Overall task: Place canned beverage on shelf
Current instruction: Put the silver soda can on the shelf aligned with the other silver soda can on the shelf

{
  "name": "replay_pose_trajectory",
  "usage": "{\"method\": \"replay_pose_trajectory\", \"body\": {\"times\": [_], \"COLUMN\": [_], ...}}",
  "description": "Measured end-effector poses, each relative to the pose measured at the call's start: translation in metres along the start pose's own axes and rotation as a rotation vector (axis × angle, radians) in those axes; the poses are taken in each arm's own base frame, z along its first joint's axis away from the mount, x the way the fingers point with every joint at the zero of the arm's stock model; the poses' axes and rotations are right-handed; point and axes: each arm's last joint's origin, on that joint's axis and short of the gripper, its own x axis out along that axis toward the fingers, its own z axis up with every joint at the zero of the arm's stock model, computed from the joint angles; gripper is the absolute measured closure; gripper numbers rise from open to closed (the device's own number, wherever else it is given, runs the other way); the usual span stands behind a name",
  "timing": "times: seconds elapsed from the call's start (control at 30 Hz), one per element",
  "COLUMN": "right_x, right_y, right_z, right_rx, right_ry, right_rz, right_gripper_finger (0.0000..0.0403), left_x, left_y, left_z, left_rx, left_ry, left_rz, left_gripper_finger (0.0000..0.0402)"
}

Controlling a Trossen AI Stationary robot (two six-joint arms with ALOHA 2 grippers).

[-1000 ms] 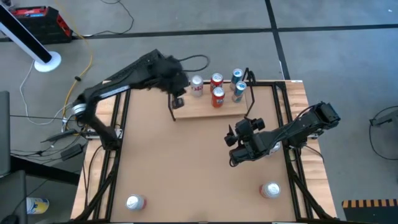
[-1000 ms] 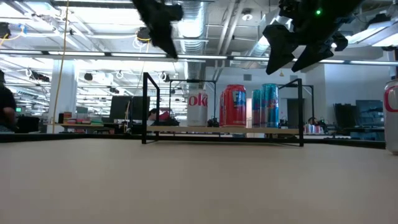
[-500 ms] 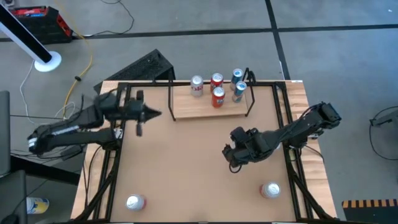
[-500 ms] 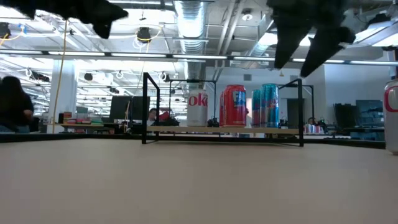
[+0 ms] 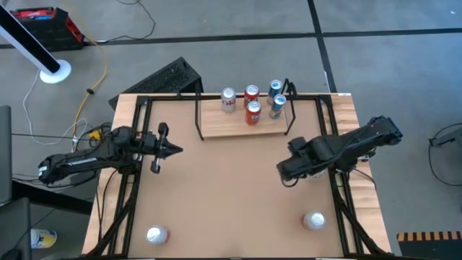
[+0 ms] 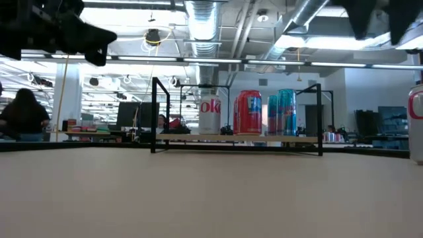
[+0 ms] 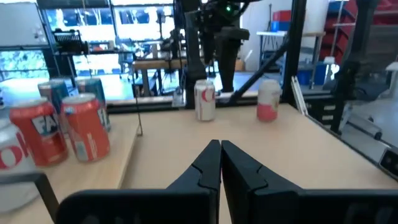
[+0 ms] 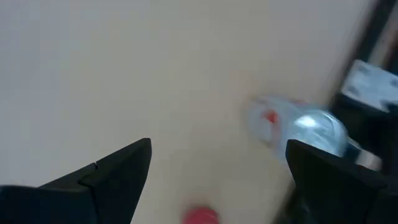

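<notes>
the small light-wood shelf [image 5: 244, 124] with thin black rod uprights sits at the twelve o'clock edge of the brown desk [image 5: 224, 195] in the high view; five upright cans stand on it: a white-and-red can [image 5: 229, 100] at its eleven o'clock end, two red cans [image 5: 252, 102] in the middle, one just in front of the other, and two blue cans [image 5: 276, 97] toward its one o'clock end, close together; in the low view the same row reads white can [image 6: 209, 116], red can [image 6: 249, 113], blue cans [image 6: 282, 112] between the black uprights; the left claw [image 5: 172, 149] hangs over the desk's nine o'clock side, well apart from the shelf, its fingers [image 7: 211, 165] pressed together and holding nothing; the right claw [image 5: 283, 172] hovers over the three o'clock side of the desk, spread wide and empty, its wrist view showing both fingers [image 8: 118, 168] far apart; a silver-and-red can [image 5: 313, 220] stands on the desk at about five o'clock, near the right claw but not touching it; another silver-and-red can [image 5: 156, 235] stands at the seven o'clock corner; a seated person [image 6: 23, 116] shows in the room beyond the desk.
</notes>
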Motion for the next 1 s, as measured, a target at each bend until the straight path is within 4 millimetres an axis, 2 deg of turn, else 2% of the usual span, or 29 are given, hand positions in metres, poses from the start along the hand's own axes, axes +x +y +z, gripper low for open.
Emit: {"method": "replay_pose_trajectory", "body": {"times": [0.2,0.43,0.63,1.0], "right_x": [0.009,0.019,0.035,0.055], "right_y": [-0.022,-0.048,-0.066,-0.066], "right_z": [-0.025,-0.044,-0.046,-0.042], "right_rx": [0.128,0.345,0.386,0.397], "right_ry": [0.083,0.044,0.007,-0.045], "right_rz": [-0.034,-0.050,-0.090,-0.121], "right_gripper_finger": [0.0007,0.0007,0.0007,0.0007], "left_x": [0.001,0.001,0.001,0.001], "left_y": [0.001,0.001,0.001,0.001], "left_z": [-0.005,-0.005,-0.005,-0.007], "left_rx": [0.029,0.041,0.038,0.069], "left_ry": [0.022,0.022,0.025,0.047], "left_rz": [0.003,0.004,0.005,0.010], "left_gripper_finger": [0.0401,0.0401,0.0401,0.0401]}}
